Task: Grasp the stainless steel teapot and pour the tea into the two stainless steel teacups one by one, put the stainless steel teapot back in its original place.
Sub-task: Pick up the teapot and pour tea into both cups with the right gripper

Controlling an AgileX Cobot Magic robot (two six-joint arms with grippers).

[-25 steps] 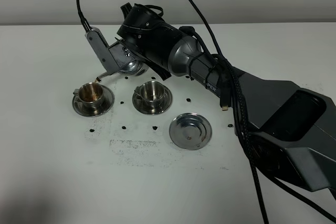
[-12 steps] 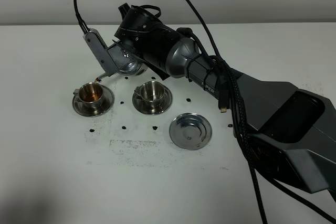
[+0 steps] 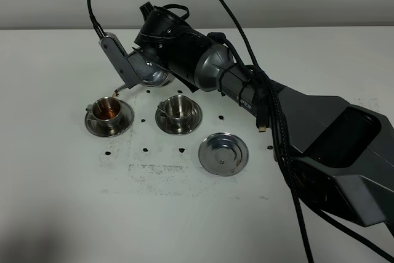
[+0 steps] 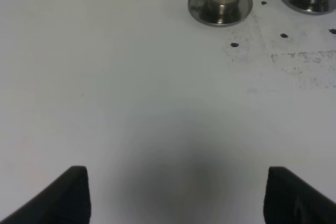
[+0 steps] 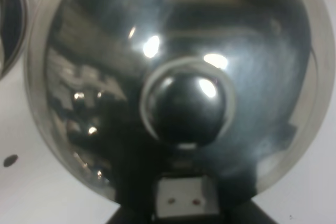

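Seen from above, the right gripper (image 3: 135, 67) is clenched on the stainless steel teapot (image 3: 154, 79), tilted spout-down over the teacup (image 3: 108, 110) nearest the desk (image 3: 61, 201)'s left edge, whereas its wrist view shows only the knobbed lid (image 5: 184, 106), and the left wrist view shows the left gripper (image 4: 176, 198) spread open.

Right arm (image 3: 246, 90) stretched forward, wrist rolled; right gripper (image 3: 136, 71) clamped the stainless steel teapot (image 3: 155, 79); left gripper (image 4: 178, 198) gaped wide.
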